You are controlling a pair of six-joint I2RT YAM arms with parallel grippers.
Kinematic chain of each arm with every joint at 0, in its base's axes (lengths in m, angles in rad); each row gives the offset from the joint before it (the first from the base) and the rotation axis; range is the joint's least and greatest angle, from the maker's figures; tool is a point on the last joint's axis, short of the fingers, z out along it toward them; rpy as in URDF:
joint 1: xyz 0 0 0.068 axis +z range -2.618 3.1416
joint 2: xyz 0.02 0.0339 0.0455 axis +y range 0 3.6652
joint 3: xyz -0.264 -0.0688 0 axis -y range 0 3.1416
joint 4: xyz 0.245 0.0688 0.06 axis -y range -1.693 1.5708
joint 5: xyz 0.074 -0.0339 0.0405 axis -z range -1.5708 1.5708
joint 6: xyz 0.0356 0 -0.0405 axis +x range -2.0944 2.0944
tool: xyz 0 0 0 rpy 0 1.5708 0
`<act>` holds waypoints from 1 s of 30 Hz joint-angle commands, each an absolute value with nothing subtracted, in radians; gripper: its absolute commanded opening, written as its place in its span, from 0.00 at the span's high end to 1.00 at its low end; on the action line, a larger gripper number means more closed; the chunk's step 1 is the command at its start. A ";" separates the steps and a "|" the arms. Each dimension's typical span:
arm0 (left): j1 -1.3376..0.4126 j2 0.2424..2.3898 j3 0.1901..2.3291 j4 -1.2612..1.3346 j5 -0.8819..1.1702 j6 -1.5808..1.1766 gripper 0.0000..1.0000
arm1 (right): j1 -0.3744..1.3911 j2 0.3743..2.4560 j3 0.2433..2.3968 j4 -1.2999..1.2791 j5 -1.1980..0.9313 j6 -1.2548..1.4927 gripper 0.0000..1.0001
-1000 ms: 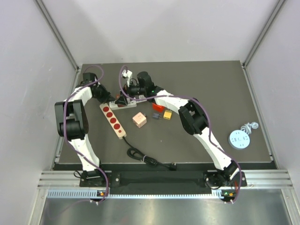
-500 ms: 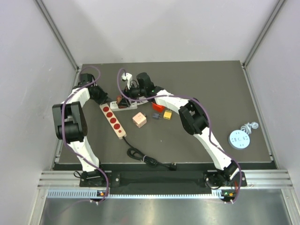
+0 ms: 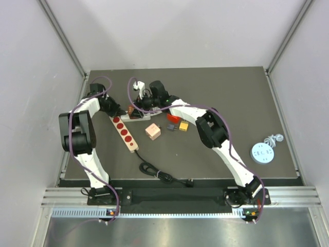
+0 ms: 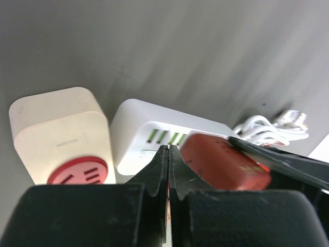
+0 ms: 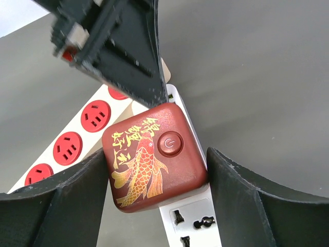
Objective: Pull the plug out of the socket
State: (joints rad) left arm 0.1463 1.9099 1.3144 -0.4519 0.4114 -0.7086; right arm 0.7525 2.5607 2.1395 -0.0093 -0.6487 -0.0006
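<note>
The red plug (image 5: 153,157) stands in the white power strip (image 5: 191,218) at the table's (image 3: 231,103) back left, squarely between the right gripper's (image 5: 157,154) part-open jaws, flanked but not clearly clamped, while the shut left gripper (image 4: 168,154) noses the strip's end.

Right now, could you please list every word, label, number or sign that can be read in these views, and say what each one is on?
Power sign: on the round button of the red plug.
Gold Chinese characters beside a fish drawing, on the same plug: too stylised to read surely.
Small grey print on the beige power strip, at its end: too small to read.
Marks on the blue disc: too small to read.
</note>
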 commanded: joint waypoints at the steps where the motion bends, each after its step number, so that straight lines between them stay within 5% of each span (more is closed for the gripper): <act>1: 0.141 1.928 1.296 -0.449 0.420 -0.706 1.00 | 0.773 2.531 2.158 -0.026 -0.611 -0.031 0.43; 8: 0.137 1.933 1.253 -0.499 0.338 -0.693 1.00 | 0.776 2.533 2.155 -0.009 -0.604 -0.032 0.60; 13: 0.124 1.965 1.256 -0.541 0.269 -0.686 1.00 | 0.778 2.523 2.135 0.026 -0.607 -0.034 1.00; 20: 0.106 1.960 1.216 -0.548 0.199 -0.698 1.00 | 0.769 2.410 1.896 0.469 -0.575 0.153 1.00; 30: 0.101 1.968 1.224 -0.566 0.172 -0.681 1.00 | 0.772 2.419 1.911 0.507 -0.583 0.154 1.00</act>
State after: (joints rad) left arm 0.1074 1.9022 1.2816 -0.4431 0.3363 -0.7319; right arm 0.7559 2.4939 1.8774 0.3981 -0.5812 0.1543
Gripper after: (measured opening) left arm 0.010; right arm 0.685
